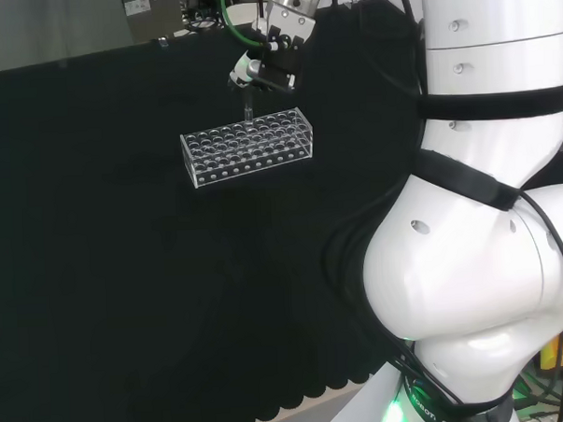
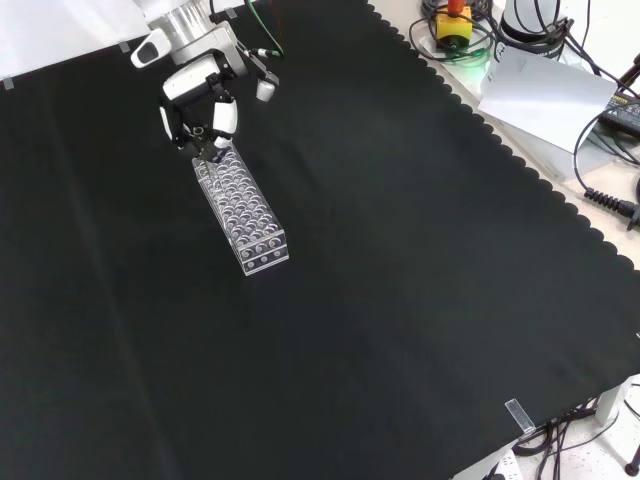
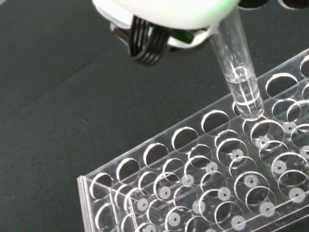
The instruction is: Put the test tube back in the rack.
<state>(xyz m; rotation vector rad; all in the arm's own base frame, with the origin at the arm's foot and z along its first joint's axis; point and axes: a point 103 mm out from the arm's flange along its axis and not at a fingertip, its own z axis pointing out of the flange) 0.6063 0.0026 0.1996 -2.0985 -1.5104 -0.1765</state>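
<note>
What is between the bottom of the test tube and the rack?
Nothing: in the wrist view the test tube, held by the hand, has its tip just at a hole of the rack.

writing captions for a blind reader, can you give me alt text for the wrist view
A clear test tube with a little clear liquid hangs upright, its rounded tip at a hole in the top plate of a clear plastic rack. The rack's many round holes look empty, and it stands on black cloth.

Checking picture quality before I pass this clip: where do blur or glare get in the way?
Wrist view: the hand is a blurred, overexposed white mass, while the test tube and rack are sharp. Head view: the clear rack reads well against the black cloth; the tube is faint. Front view: evenly lit, no glare on the rack.
</note>
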